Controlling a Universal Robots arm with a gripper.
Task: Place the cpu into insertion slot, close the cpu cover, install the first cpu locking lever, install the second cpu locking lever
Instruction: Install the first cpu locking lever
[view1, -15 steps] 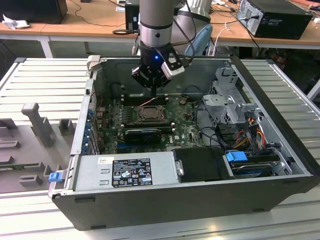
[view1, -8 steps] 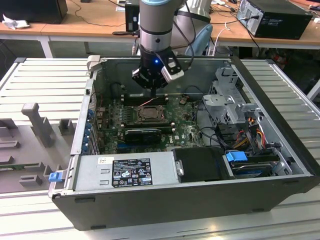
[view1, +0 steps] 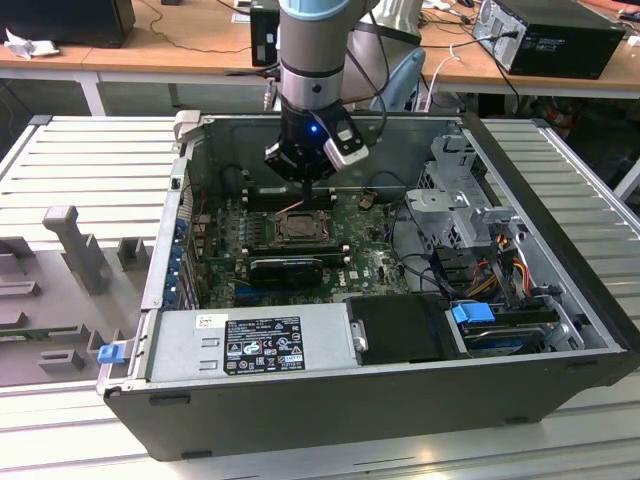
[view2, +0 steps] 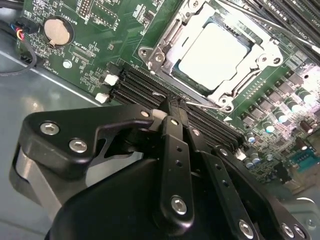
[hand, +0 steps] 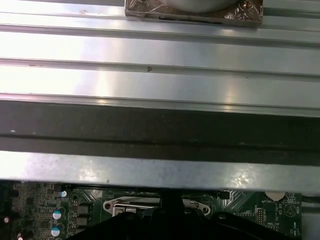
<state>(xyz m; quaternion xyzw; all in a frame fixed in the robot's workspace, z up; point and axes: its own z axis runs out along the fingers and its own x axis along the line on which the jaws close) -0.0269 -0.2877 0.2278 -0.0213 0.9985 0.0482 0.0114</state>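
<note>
In the second wrist view the pale silver cpu (view2: 215, 52) lies flat in the insertion slot (view2: 176, 75) on the green board. The silver cpu cover (view2: 262, 52) is down around it, its window showing the chip. A thin wire locking lever (view2: 202, 103) runs along the socket's side nearest the gripper. My gripper (view2: 172, 109) is shut with nothing between its fingers, its tip right at that lever. In the exterior view the gripper (view1: 300, 192) hangs just above the insertion slot (view1: 298, 228) inside the open computer case.
Black memory slots (view2: 135, 87) and a coin battery (view2: 58, 31) lie beside the socket. In the exterior view the power supply (view1: 250, 345) sits at the case front, and drive cages with cables (view1: 470, 215) are on the exterior view's right. The case wall (hand: 160, 127) is close to the gripper.
</note>
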